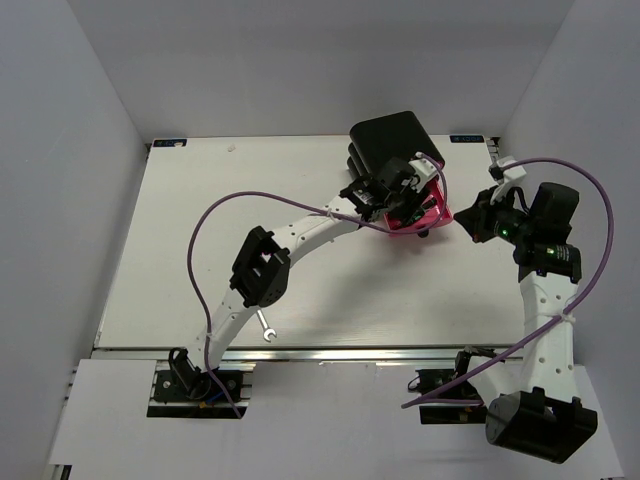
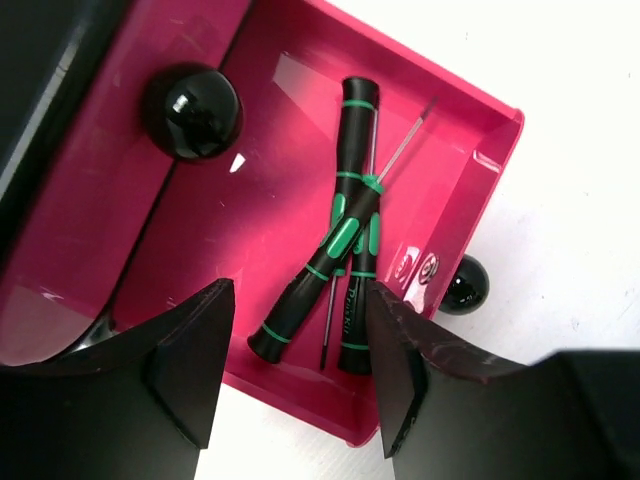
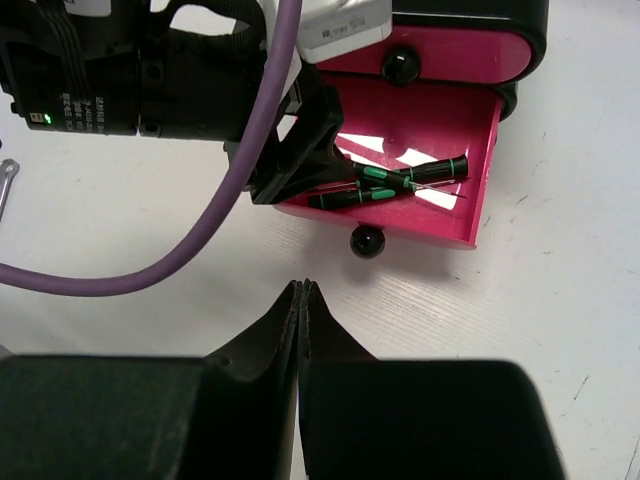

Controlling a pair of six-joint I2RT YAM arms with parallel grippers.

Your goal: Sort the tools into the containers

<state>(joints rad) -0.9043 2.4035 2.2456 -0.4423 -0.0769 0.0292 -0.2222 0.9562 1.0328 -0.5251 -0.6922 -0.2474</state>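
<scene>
Your right gripper (image 3: 301,292) sits high over the white table (image 3: 560,300), fingers pressed together with nothing between them. Ahead of you, the pulled-out pink drawer (image 3: 478,170) holds three crossed screwdrivers (image 3: 400,182), its black knob (image 3: 367,241) facing you. The left gripper (image 3: 298,160) hangs over the drawer's left end.

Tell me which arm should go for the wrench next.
Probably left. The wrench lies beside the left arm, far from the right gripper, which is shut. The left gripper is open and empty above the drawer.

White print on one screwdriver (image 2: 352,305) handle starts "Pro", rest unreadable.
</scene>
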